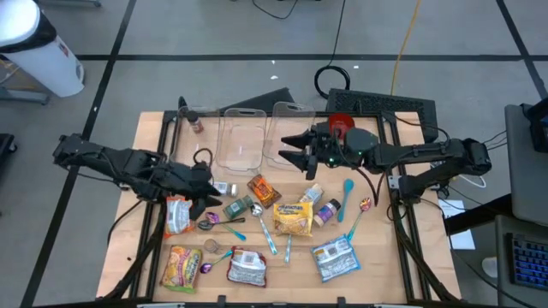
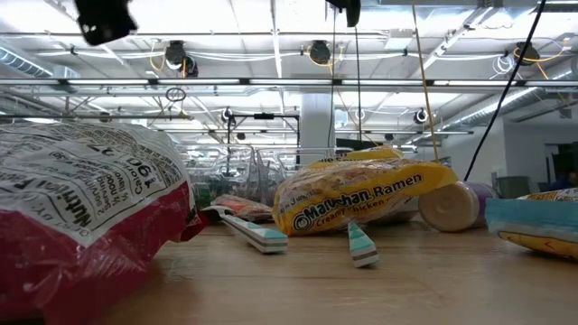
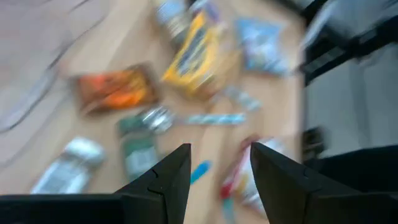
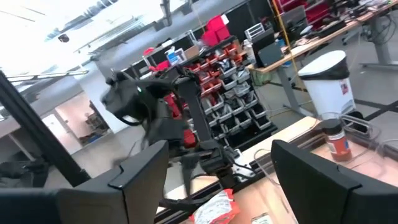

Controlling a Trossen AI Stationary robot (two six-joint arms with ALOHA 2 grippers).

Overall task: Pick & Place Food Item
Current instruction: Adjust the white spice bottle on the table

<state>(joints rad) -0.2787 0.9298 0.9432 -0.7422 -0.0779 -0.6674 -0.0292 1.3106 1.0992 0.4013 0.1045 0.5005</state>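
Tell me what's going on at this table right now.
A two-armed robot is sorting food packets. The left gripper hovers with open, empty fingers over the snack clutter near the orange packet and the yellow ramen pack. The right gripper is also open and empty, raised beside the clear containers. Nothing has been picked up.

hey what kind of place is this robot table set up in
Probably an industrial lab or workshop: pipes and strip lights overhead, red parts-bin shelving, and workbenches beyond the wooden table.
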